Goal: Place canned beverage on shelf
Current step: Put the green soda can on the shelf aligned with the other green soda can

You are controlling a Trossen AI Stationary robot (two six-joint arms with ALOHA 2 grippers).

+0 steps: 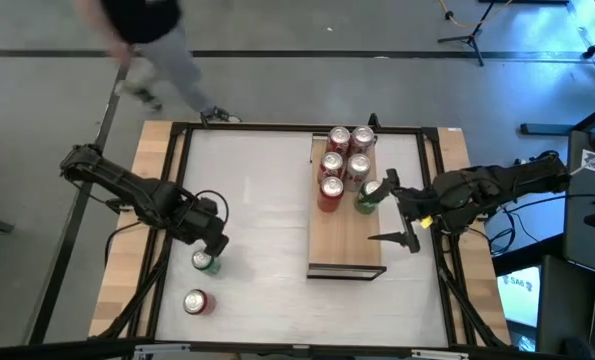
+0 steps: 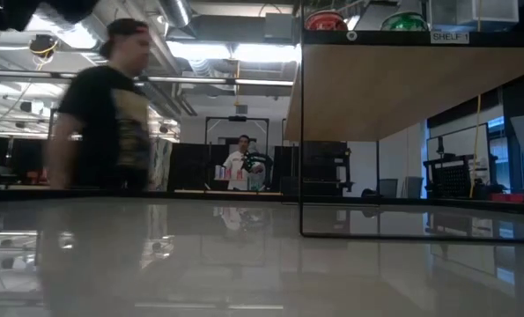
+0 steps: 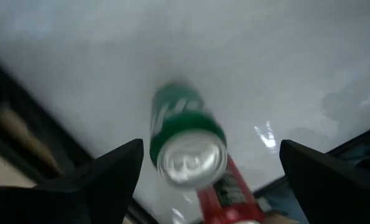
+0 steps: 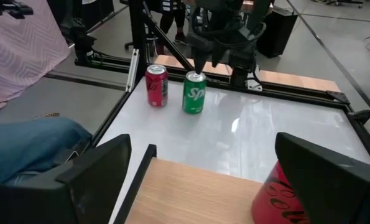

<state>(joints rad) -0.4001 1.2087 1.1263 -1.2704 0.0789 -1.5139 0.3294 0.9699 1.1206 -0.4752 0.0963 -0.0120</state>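
Observation:
A green can (image 1: 205, 262) stands upright on the white table at the near left, with a red can (image 1: 195, 302) nearer the front edge. My left gripper (image 1: 213, 246) hangs open just above the green can (image 3: 186, 146), pointing down, a finger to either side of it and clear of it. The shelf (image 1: 345, 235) is a light-wood board raised above the table right of centre. Several red cans (image 1: 339, 150) and a green one (image 1: 367, 195) stand on its far half. My right gripper (image 1: 395, 210) is open over the shelf's right edge, close beside that green can, holding nothing.
A black frame rail (image 1: 177, 190) runs round the table. The near half of the shelf board (image 4: 191, 193) is bare. A person (image 1: 152, 50) walks past beyond the far left corner. In the low view the shelf (image 2: 402, 88) stands raised on a thin black frame.

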